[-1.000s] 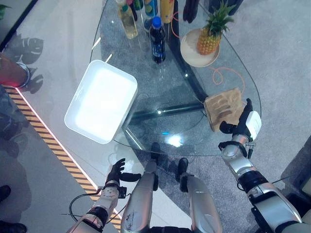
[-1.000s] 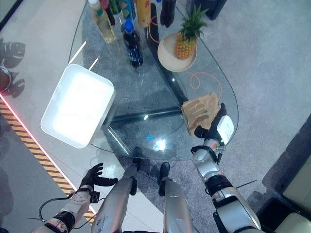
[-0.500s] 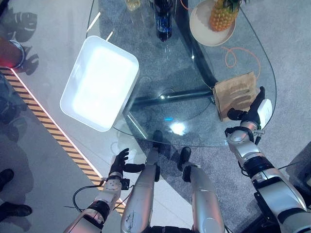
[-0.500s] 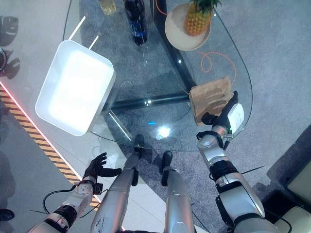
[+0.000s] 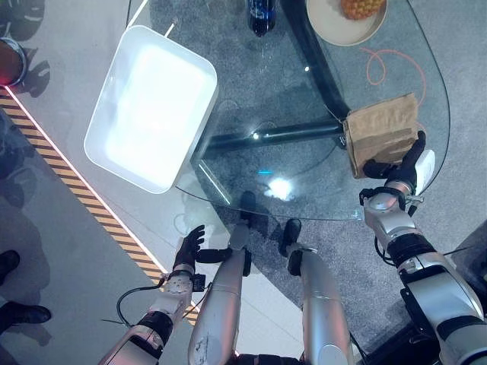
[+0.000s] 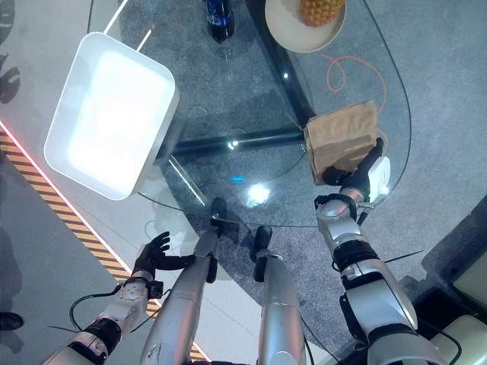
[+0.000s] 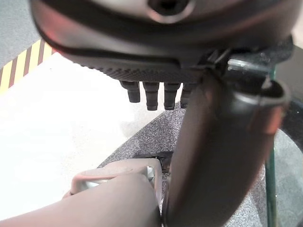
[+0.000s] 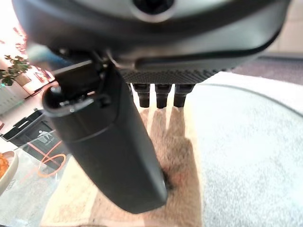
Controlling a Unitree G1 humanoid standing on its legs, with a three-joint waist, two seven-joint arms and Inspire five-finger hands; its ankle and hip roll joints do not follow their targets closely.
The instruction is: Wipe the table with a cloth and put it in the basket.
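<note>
Glass bench [image 5: 251,91], rounded top, dark crossbar frame visible through it. Tan cloth [image 5: 383,131] lies flat on the bench at about 3 o'clock, near the right edge. Right hand [image 5: 402,163] sits at the cloth's near edge, thumb over the cloth corner, fingers stretched straight along the cloth's right side; right wrist view shows fingertips [image 8: 161,100] extended flat over the cloth [image 8: 161,179], thumb hovering above the fabric, not clenched, nothing gripped. So hand open, hovering over the cloth.

White basket [image 5: 114,84], rectangular, rounded corners, at about 10 o'clock, overlapping the bench's left edge, well apart from the cloth.

Left hand [image 5: 190,247] hangs low at about 7 o'clock, off the bench, over the pale floor, fingers spread and relaxed, holding nothing; left wrist view shows the fingers [image 7: 151,97] straight over the floor.

At 12 o'clock on the bench: dark bottle with blue label [image 5: 262,15], cut off by the frame. At about 1 o'clock a cream plate [image 5: 327,26] with a pineapple [image 5: 364,7] on it, partly cut off. Orange cable [image 5: 389,70] loops on top of the glass between plate and cloth. Yellow-black striped tape [image 5: 84,205] runs across the floor at 8 o'clock. A person's dark shoes [image 5: 19,313] at the far left edge.
</note>
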